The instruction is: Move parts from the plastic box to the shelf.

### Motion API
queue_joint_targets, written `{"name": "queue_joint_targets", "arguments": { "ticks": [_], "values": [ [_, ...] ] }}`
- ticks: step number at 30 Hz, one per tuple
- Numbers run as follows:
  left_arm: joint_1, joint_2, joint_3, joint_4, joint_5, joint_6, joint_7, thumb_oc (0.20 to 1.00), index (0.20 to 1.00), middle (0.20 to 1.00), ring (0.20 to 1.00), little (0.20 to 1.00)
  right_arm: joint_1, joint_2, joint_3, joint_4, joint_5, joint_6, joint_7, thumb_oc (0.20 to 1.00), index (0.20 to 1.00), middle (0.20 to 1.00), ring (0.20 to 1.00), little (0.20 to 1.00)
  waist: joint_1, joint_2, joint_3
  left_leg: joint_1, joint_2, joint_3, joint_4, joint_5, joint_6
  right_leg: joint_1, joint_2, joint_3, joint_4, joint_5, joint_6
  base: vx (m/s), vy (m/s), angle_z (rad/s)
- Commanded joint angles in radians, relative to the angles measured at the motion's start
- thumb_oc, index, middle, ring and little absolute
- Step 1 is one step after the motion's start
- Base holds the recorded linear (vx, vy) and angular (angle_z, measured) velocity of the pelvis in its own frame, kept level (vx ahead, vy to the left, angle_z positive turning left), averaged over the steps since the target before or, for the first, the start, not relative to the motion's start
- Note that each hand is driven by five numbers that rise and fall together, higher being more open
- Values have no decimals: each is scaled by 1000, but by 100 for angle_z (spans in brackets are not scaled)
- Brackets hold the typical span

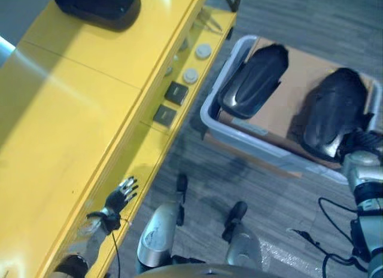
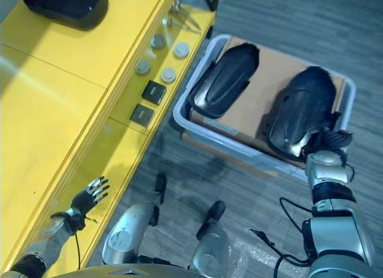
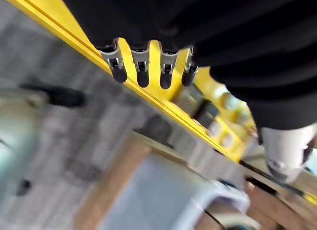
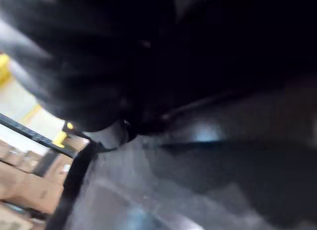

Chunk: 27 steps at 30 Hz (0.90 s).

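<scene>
Right hand [image 2: 328, 141] sits nearest the head camera, at the near edge of the plastic box [image 2: 182, 124], pressed against the near black part [image 2: 299, 113]. Its fingers are hidden behind the part, so cannot tell if it grips or just touches. Right wrist view gives dark glossy surface up close, which fits contact with that part.

Biggest item: yellow shelf [image 1: 90, 98], running along the robot's left. It already carries a black part [image 1: 99, 6] at the far end, probably the drop zone for the rest.

Plastic box stands on the floor just beside the shelf, lined with cardboard [image 2: 266, 81], likely to keep the glossy shells from scuffing. Two black parts lie in it side by side, convex face up: the near one at the right hand, the far part [image 2: 224, 81] nearer the shelf.

Left hand [image 1: 122, 193] hangs over the shelf's lower ledge, fingers straight and spread, holding nothing. It's moving, clear of the box.

Small stuff: two dark square blocks [image 1: 170, 103] and pale round discs [image 1: 196, 63] sit on the lower ledge, beside the box.
</scene>
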<state>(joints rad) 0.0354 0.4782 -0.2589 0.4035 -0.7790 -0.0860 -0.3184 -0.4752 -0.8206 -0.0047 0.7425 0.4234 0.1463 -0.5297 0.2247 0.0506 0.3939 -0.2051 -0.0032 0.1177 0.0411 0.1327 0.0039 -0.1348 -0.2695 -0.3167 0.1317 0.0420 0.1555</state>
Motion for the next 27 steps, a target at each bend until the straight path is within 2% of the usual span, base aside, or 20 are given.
{"name": "queue_joint_targets", "arguments": {
  "ticks": [1, 3, 5, 7, 8, 10, 12, 14, 15, 18, 19, 20, 22, 24, 26, 27],
  "values": [
    [-20, -6, 28, 2, -77, 15, -26, 1000, 1000, 1000, 1000, 1000, -16, -63, 8, -52, -55, -55, -72, 200, 200, 200, 200, 200, 18, -13, -71, 32, 46, -78, 53, -130, -48, 27, 9, -2, -25, 8, 29, 93, 18, -10],
    [-30, -11, 53, -104, -123, 58, -30, 1000, 1000, 1000, 1000, 1000, 19, -30, -18, -165, -99, -29, -62, 200, 200, 200, 200, 200, 15, -25, -111, 82, 51, -73, 27, -131, -49, 79, 15, -5, -47, 5, 30, 113, 16, -13],
    [-42, -16, 60, -131, -152, 66, -34, 1000, 1000, 1000, 1000, 1000, 24, -18, -18, -193, -117, -21, -50, 200, 200, 200, 200, 200, 13, -31, -127, 90, 51, -73, 20, -127, -49, 89, 16, -7, -56, 8, 29, 68, 3, -11],
    [-97, -37, 58, -212, -197, 147, -55, 1000, 1000, 1000, 1000, 1000, 27, 34, 4, -254, -136, -7, -45, 200, 200, 200, 200, 200, 10, -44, -164, 130, 54, -72, 3, -128, -49, 133, 22, -7, -77, 9, 29, 103, -9, -3],
    [-103, -39, 56, -219, -201, 156, -56, 1000, 1000, 1000, 1000, 1000, 27, 38, 7, -256, -136, -10, -43, 200, 200, 200, 200, 200, 9, -45, -168, 133, 54, -72, 2, -127, -49, 135, 22, -7, -79, 10, 28, 79, -9, -4],
    [-163, -57, 18, -270, -208, 241, -5, 1000, 1000, 1000, 1000, 1000, 14, 81, 42, -267, -139, -23, -32, 200, 200, 200, 200, 200, 2, -51, -201, 157, 57, -70, -12, -126, -49, 160, 25, -4, -97, 13, 31, 65, 9, -3],
    [-215, -68, -16, -283, -200, 285, 24, 1000, 1000, 1000, 1000, 1000, -1, 109, 73, -267, -143, -30, -16, 200, 200, 200, 200, 200, -6, -51, -220, 175, 59, -67, -21, -125, -49, 175, 27, 1, -107, 16, 34, 54, 17, -3],
    [-253, -83, -40, -289, -202, 300, 49, 1000, 1000, 1000, 1000, 1000, -12, 127, 97, -271, -142, -32, -4, 200, 200, 200, 200, 200, -11, -51, -233, 185, 59, -66, -26, -123, -49, 184, 28, 5, -114, 18, 35, 45, 24, -5],
    [-299, -95, -64, -298, -232, 340, 68, 1000, 1000, 1000, 1000, 1000, -26, 147, 125, -271, -161, -34, 22, 200, 200, 200, 200, 200, -19, -50, -245, 195, 60, -64, -31, -122, -49, 191, 28, 11, -119, 19, 38, 43, 41, -7],
    [-402, -119, -122, -264, -177, 369, 44, 1000, 1000, 1000, 1000, 1000, -58, 193, 195, -280, -189, -33, 56, 200, 200, 200, 200, 200, -41, -48, -266, 214, 62, -54, -43, -118, -47, 200, 31, 26, -127, 21, 42, 22, 32, -6],
    [-445, -135, -156, -257, -173, 396, 96, 1000, 1000, 1000, 1000, 1000, -79, 214, 231, -274, -195, -36, 62, 200, 200, 200, 200, 200, -49, -47, -274, 219, 63, -52, -49, -115, -47, 203, 33, 34, -134, 23, 43, 5, 8, -8],
    [-446, -135, -156, -257, -173, 396, 97, 1000, 1000, 1000, 1000, 1000, -80, 214, 232, -273, -195, -36, 62, 200, 200, 200, 200, 200, -49, -47, -274, 220, 63, -52, -49, -115, -47, 204, 33, 35, -134, 23, 43, 6, 12, -13],
    [-547, -178, -231, -175, -112, 460, 218, 1000, 1000, 1000, 1000, 1000, -125, 261, 317, -269, -207, -29, 81, 200, 200, 200, 200, 200, -73, -46, -291, 231, 66, -38, -54, -110, -49, 205, 37, 51, -138, 25, 47, 5, 14, -19],
    [-589, -195, -260, -118, -53, 469, 237, 1000, 1000, 1000, 1000, 1000, -153, 278, 356, -262, -206, -23, 90, 200, 200, 200, 200, 200, -83, -46, -298, 235, 69, -33, -54, -109, -50, 205, 39, 60, -138, 25, 46, 12, -2, -12],
    [-639, -219, -292, -50, -13, 463, 319, 1000, 1000, 1000, 1000, 1000, -186, 308, 402, -258, -211, 0, 94, 200, 200, 200, 200, 200, -93, -46, -308, 242, 73, -25, -56, -109, -52, 208, 39, 67, -141, 24, 48, 20, -9, -16],
    [-645, -222, -293, -44, 3, 466, 326, 1000, 1000, 1000, 1000, 1000, -190, 312, 407, -257, -213, 1, 93, 200, 200, 200, 200, 200, -94, -46, -309, 244, 73, -24, -56, -109, -52, 209, 39, 68, -142, 24, 48, 19, -4, -17]
  ]
}}
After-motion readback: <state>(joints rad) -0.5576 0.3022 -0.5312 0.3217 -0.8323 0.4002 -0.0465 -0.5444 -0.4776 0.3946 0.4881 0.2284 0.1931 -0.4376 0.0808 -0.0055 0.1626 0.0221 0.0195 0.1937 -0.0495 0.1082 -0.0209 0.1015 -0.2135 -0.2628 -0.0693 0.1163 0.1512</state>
